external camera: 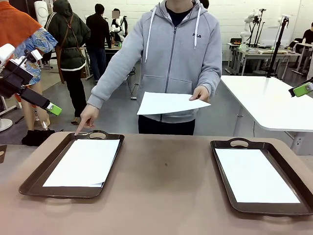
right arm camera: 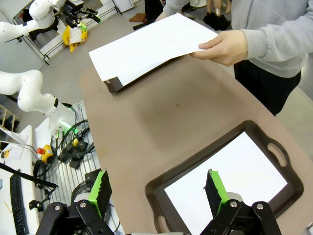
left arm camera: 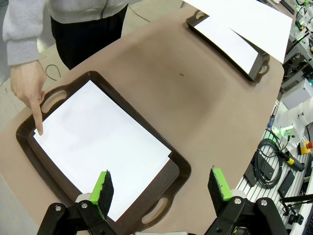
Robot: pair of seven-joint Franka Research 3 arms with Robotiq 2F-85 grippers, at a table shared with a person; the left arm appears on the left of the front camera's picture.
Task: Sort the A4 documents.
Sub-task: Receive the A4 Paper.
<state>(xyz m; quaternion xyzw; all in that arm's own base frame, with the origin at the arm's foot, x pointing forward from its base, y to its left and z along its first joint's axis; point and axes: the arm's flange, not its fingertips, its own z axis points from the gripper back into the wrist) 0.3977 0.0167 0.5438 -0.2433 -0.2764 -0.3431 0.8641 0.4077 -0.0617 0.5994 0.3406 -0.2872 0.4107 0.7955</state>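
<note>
- The front view shows a person (external camera: pixel 178 58) in a grey hooded top standing at the far side of the brown desk (external camera: pixel 166 191), one hand (external camera: pixel 200 93) holding a white sheet (external camera: pixel 168 103) in the air above the desk's far edge, the other hand (external camera: pixel 88 116) pointing a finger down at the handle end of the left tray (external camera: pixel 34 178).
- That view catches much of the left claw (external camera: pixel 54 109) at the left edge and just a green pad tip of the right claw (external camera: pixel 303 89) at the right edge, both raised off the desk.
- The left wrist view looks down between its claw's fingers, standing wide apart with nothing between them, onto the left tray, where a stack of A4 documents (left arm camera: pixel 102 147) lies flat; the pointing fingertip touches the sheet's corner by the handle.
- The right wrist view shows its claw's fingers likewise apart and empty above the right tray (right arm camera: pixel 159 188), which holds another white sheet (right arm camera: pixel 230 183); the held sheet partly hides the far tray here.
- Between the two trays the desk is bare brown.
- Beyond stand a white table (external camera: pixel 266 100) and other people (external camera: pixel 71 44) in a workshop room.
</note>
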